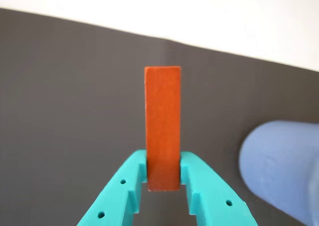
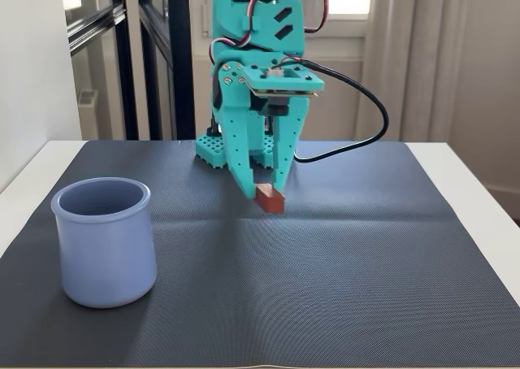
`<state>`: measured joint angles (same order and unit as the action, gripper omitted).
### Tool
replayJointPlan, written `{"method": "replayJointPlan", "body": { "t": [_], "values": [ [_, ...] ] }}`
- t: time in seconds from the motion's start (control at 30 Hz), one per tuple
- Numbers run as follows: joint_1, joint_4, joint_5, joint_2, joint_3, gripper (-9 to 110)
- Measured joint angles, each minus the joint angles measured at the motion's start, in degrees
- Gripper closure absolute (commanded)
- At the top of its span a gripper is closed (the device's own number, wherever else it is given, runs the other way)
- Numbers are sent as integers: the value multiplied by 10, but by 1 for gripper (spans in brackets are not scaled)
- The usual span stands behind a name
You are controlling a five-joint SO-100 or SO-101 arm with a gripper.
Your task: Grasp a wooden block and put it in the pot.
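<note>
My teal gripper [image 1: 163, 169] is shut on the red-brown wooden block [image 1: 163, 121], which sticks out past the fingertips. In the fixed view the gripper [image 2: 262, 186] points down and holds the block [image 2: 269, 198] a little above the dark mat [image 2: 341, 255], near the mat's middle. The periwinkle-blue pot [image 2: 105, 240] stands upright and empty at the front left of the fixed view, apart from the gripper. In the wrist view the pot [image 1: 284, 166] shows blurred at the lower right.
The arm's teal base [image 2: 213, 148] stands at the back edge of the mat. A black cable [image 2: 370, 117] loops to the right of the arm. The white table [image 2: 479, 182] borders the mat on both sides.
</note>
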<state>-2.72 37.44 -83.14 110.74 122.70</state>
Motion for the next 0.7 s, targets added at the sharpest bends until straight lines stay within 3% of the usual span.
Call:
{"method": "replayJointPlan", "body": {
  "t": [0.4,0.7],
  "values": [
    [174,26,58,70,0,99],
    [210,26,82,70,0,99]
  ]
}}
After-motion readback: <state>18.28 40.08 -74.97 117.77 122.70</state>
